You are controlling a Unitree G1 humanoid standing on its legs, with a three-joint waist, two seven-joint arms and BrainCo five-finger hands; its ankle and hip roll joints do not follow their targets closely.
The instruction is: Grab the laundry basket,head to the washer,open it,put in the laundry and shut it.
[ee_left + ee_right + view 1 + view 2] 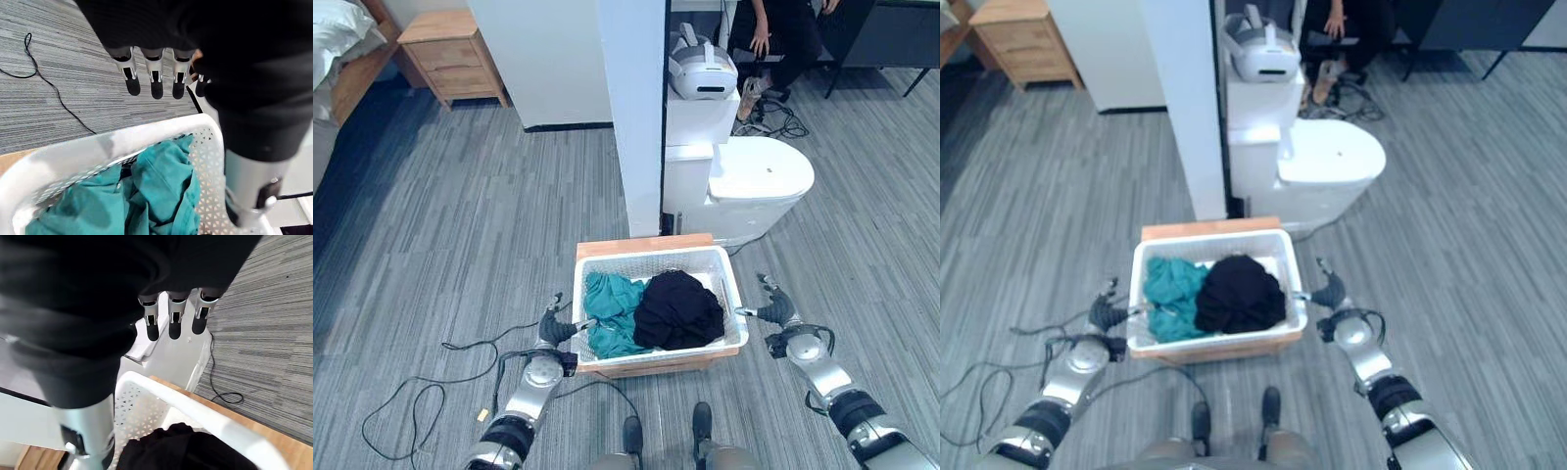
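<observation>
Both hands, left (551, 331) and right (777, 310), fingers straight, flank the basket (729, 284), with a toilet (759, 171) and wall (636, 117) just behind.

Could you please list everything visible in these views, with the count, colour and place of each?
Laundry basket: one, white, on a wooden platform before the robot.
Wooden platform: one, light brown, under the basket.
Teal garment: one, basket's left half.
Black garment: one, basket's right half.
Toilet: one, white, beyond the basket.
Headset: one, white, on the toilet tank.
Nightstand: one, wooden, far left.
Person: one, seated, far side.
Left robot hand: open, beside the basket's left rim.
Right robot hand: open, beside its right rim.
</observation>
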